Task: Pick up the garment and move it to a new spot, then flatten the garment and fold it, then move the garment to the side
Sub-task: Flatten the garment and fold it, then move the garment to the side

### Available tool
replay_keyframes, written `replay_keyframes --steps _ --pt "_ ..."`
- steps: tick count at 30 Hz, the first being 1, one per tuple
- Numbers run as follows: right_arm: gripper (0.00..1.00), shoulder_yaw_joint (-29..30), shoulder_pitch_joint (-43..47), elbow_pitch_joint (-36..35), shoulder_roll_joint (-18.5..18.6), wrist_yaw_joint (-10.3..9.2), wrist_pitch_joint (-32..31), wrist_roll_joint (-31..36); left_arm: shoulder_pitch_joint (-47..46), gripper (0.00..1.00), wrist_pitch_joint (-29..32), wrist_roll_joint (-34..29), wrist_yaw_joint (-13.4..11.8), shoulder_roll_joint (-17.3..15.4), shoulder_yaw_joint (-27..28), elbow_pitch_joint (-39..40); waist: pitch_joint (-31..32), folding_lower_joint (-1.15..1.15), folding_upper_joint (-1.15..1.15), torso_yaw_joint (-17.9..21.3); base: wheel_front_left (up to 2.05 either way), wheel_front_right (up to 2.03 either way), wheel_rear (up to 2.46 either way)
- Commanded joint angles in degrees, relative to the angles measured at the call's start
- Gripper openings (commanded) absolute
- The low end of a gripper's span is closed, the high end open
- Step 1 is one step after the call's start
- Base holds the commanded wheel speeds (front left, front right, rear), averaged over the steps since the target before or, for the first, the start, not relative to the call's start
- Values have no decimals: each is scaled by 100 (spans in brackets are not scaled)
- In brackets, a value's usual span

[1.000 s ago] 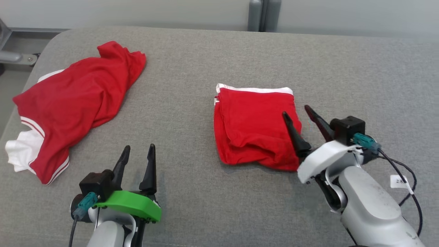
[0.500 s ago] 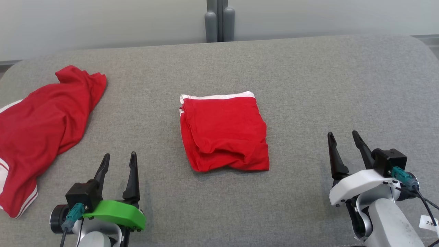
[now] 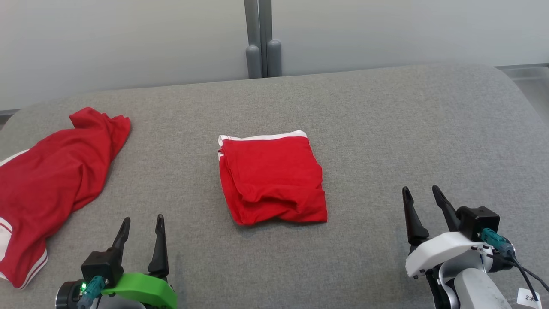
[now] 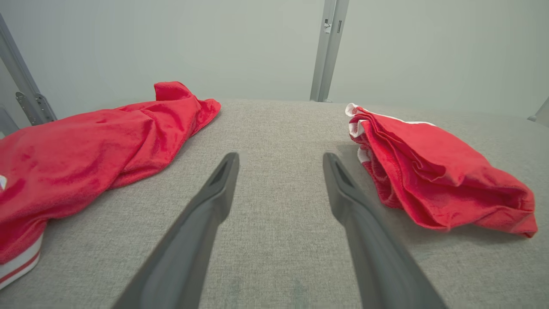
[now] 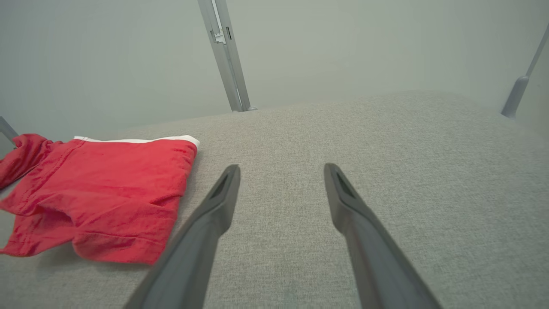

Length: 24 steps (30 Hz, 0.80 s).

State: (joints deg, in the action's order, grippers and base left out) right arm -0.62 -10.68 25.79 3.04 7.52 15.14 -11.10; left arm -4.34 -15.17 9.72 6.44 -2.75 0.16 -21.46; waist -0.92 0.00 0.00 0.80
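**Fold finished and let go, both pincers parked wide**

Across the grey fabric-covered table [image 3: 386, 128], two cloths well apart. At the left edge of the head view, a crumpled red garment with white trim [image 3: 51, 171], loose and unflattened, likely awaiting its own turn. Near mid-table, a folded red garment with a white band [image 3: 270, 180], squared into a compact stack, white band toward the far side, near hem a little rumpled, touched by nothing. Seems set there as finished work, kept clear of the heap at the left so as not to mix with it.

Low at the right, the white-shelled right pincer [image 3: 420, 189], spread wide, empty, well clear of the fold. Low at the left, the green-shelled left pincer [image 3: 143, 219], equally wide, holding nothing, between the two cloths and touching neither. Both parked at rest, probably to leave the fold undisturbed.

Against a second ago: right pincer then hard by the fold's near right corner, one finger over the red cloth; now drawn back to the side. Left pincer much as then. Whole head view shifted as well, with more of the grey upright post [image 3: 259, 43] in sight: the camera's move, not the cloths'.
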Motion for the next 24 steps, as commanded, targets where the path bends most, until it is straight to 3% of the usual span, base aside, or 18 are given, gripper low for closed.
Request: replay_keyframes --steps 1,17,24 --pt "100 0 75 -2 7 -6 -1 -50 100 100 6 -60 -44 -27 26 17 28 0 0 -21 0 0 0" --pt "100 -159 107 57 -9 -6 -1 -147 212 100 6 -76 -72 -26 -76 65 7 0 0 -143 0 0 0" --pt "100 -360 -148 138 -8 -6 -1 -122 -40 100 6 26 -43 -26 -256 129 -373 0 0 -371 0 0 0"
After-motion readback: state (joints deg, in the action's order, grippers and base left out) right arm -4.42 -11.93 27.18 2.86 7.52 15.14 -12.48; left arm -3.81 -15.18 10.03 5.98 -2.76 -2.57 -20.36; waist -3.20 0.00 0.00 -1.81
